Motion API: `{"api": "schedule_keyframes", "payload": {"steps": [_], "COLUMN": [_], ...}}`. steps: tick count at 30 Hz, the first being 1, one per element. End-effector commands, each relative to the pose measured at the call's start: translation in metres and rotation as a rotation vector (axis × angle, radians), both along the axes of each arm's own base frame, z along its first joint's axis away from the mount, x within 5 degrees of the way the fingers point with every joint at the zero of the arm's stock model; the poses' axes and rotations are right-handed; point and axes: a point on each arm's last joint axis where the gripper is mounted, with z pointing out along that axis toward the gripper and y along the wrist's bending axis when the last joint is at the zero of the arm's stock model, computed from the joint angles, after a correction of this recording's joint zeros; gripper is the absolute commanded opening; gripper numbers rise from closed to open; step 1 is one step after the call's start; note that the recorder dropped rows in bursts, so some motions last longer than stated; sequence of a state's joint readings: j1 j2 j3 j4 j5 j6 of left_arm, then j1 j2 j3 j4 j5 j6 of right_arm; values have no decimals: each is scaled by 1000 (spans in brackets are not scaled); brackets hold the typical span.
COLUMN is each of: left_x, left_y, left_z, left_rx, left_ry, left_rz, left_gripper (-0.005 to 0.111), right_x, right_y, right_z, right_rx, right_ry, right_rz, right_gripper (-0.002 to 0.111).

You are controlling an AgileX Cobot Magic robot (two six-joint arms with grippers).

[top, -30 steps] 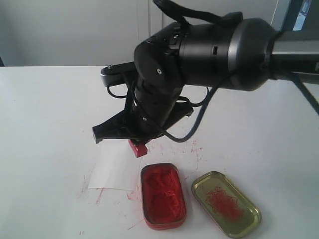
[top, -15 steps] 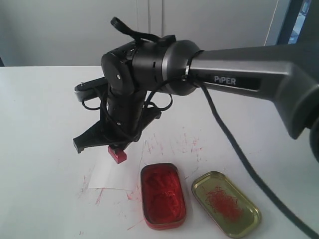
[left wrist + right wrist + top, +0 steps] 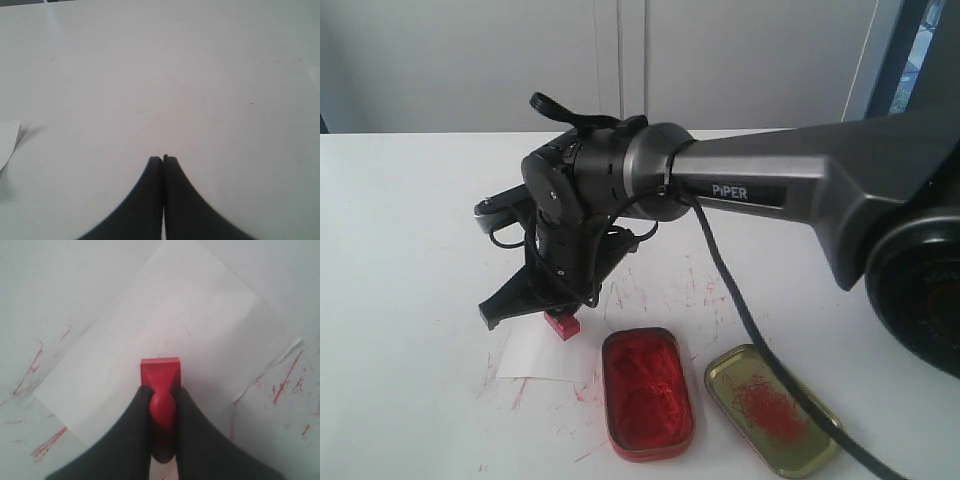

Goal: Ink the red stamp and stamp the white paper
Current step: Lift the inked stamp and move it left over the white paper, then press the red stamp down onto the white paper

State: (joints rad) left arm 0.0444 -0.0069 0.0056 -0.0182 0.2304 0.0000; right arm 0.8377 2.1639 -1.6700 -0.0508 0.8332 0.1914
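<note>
The right end effector (image 3: 558, 313) is closed narrowly on the red stamp (image 3: 562, 326). In the right wrist view its two dark fingers (image 3: 137, 410) press the short knob from both sides, and the blocky base sticks out in front of them. The stamp is upright, with its base pointing down, over the white paper (image 3: 535, 355), near the middle of the sheet. I cannot tell if the base already touches the sheet or hangs just above it.

The paper lies flat on the tabletop (image 3: 410, 250). Just beside its right edge stands the open red tin (image 3: 648, 392) filled with red paste, and to the right of the tin, near it but apart, lies the gold lid (image 3: 775, 410) with red marks inside. Thin red smears (image 3: 700, 290) cover the tabletop around the paper and behind the tin.

The left end effector (image 3: 163, 159) has its jaws pressed together and holds nothing; under it is only bare white tabletop.
</note>
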Motion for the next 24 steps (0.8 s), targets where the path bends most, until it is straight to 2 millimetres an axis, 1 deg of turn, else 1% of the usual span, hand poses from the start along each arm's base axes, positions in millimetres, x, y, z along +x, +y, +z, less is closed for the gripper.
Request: {"api": "schedule_keyframes", "payload": {"steps": [1,6,15,20,24], "left_x": [0,0,0,0,0], "left_y": [0,0,0,0,0], "left_z": [1,1,1,1,1], "left_rx": [-10,-10,-10,-10,-10], "left_ry": [2,2,2,2,2], "left_rz": [2,2,2,2,2], "left_gripper": [0,0,0,0,0], "right_x": [2,4,2,1,1], "right_y": [0,1,-1,-2,-4], "right_z": [-2,-12,-51,-60,-60], "right_rx": [-14,-28,-123,-149,-161], "right_ry": [-17,-16,70,93,103], "right_rz": [19,24,22,22,21], "right_gripper": [0,0,0,0,0]}}
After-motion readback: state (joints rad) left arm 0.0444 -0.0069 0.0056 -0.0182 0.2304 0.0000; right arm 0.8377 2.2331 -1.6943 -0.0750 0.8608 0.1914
